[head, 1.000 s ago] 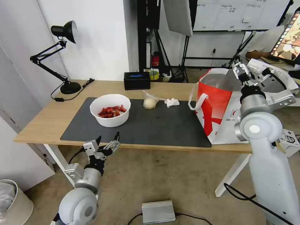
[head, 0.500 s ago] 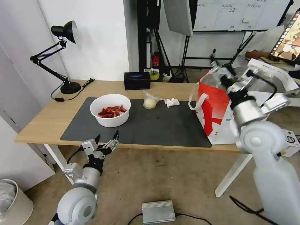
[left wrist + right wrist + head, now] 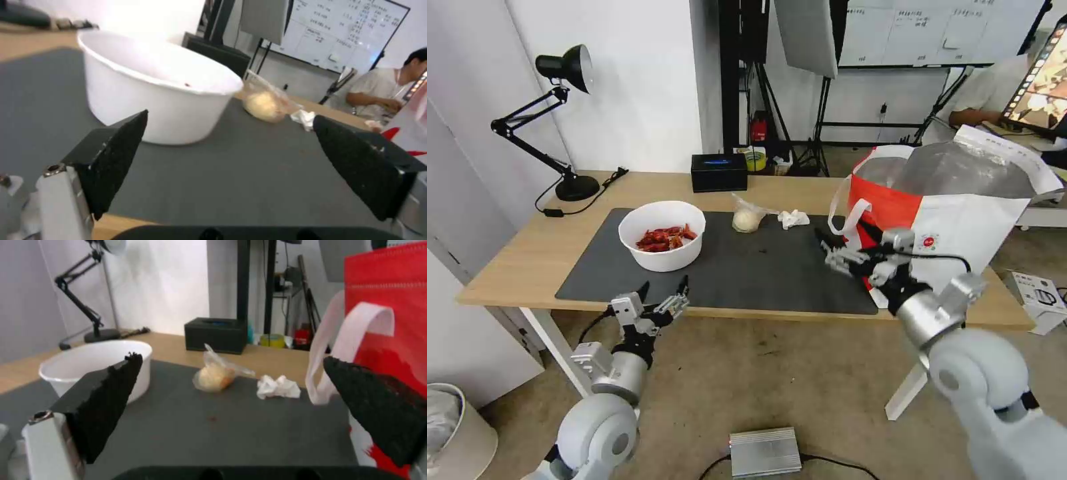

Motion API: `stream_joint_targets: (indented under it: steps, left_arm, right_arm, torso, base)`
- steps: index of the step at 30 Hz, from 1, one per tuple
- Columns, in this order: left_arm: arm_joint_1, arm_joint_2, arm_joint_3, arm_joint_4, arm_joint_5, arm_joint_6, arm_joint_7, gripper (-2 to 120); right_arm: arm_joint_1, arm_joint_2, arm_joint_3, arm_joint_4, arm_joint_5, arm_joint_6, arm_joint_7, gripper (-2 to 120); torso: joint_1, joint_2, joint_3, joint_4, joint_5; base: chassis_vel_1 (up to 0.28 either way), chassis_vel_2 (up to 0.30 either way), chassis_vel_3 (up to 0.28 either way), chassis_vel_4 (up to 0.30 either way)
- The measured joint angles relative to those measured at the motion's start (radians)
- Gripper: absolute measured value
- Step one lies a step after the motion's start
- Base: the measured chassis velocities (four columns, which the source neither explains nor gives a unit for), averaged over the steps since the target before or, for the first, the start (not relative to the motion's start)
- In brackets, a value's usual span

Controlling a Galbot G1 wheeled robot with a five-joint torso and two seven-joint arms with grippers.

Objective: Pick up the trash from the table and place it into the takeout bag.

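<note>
- The worktop (image 3: 527,260) is a long light-wood desk with a dark grey mat (image 3: 747,267) on top; the trash lies on the mat and the takeout bag (image 3: 954,220) stands at the robot's right end of the mat.
- The white round bowl (image 3: 662,235) sits on the left part of the mat; it contains red shell scraps (image 3: 665,238).
- The small clear bag (image 3: 748,217) with a whitish lump lies at the far edge of the mat, to the right of the bowl; the crumpled white tissue (image 3: 794,218) lies just beside it, on the side nearer the takeout bag.
- The takeout bag stands upright with its mouth open; the silver lining is visible inside; one white strap handle (image 3: 846,213) hangs over the side facing the mat.
- The right gripper (image 3: 835,252) hovers above the right part of the mat, just beside the takeout bag; its jaws stand wide apart and hold nothing; in the right wrist view the clear bag (image 3: 213,373) and the tissue (image 3: 278,386) lie ahead between the two fingers (image 3: 106,400).
- The left gripper (image 3: 664,300) is at the near edge of the worktop, in front of the bowl; its jaws stand wide apart and hold nothing; in the left wrist view the bowl (image 3: 155,96) is close ahead.
- A black desk lamp (image 3: 554,120) and a black rectangular box (image 3: 719,171) stand at the far side of the worktop.
</note>
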Motion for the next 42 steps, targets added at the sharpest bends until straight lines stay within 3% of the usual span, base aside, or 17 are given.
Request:
stream_joint_targets:
  steps: [9, 15, 23, 34, 42]
  left_arm:
    - [0.049, -0.003, -0.076, 0.063, 0.176, -0.120, 0.065, 100]
    - [0.080, -0.006, -0.120, 0.083, 0.247, -0.159, 0.084, 100]
    - [0.116, -0.023, -0.152, 0.085, 0.306, -0.161, 0.087, 100]
    - [0.162, -0.026, -0.182, 0.064, 0.311, -0.123, 0.110, 100]
    - [0.182, -0.027, -0.186, 0.057, 0.288, -0.068, 0.111, 100]
  right_arm:
    - [-0.112, 0.009, -0.006, 0.025, -0.134, 0.050, 0.089, 100]
    - [-0.169, 0.005, -0.007, 0.023, -0.227, 0.073, 0.141, 100]
    - [-0.238, 0.010, -0.031, 0.027, -0.264, 0.080, 0.242, 100]
    - [-0.322, 0.018, -0.108, 0.075, -0.174, 0.029, 0.455, 100]
    - [-0.330, 0.006, -0.115, 0.073, -0.147, 0.009, 0.486, 100]
  torso:
    - [0.000, 0.000, 0.000, 0.0000, 0.0001]
    - [0.000, 0.000, 0.000, 0.0000, 0.0001]
    - [0.000, 0.000, 0.000, 0.0000, 0.0001]
    - [0.000, 0.000, 0.000, 0.0000, 0.0001]
    - [0.000, 0.000, 0.000, 0.0000, 0.0001]
  base:
    - [0.000, 0.000, 0.000, 0.000]
    - [0.000, 0.000, 0.000, 0.000]
    - [0.000, 0.000, 0.000, 0.000]
    - [0.000, 0.000, 0.000, 0.000]
    - [0.000, 0.000, 0.000, 0.000]
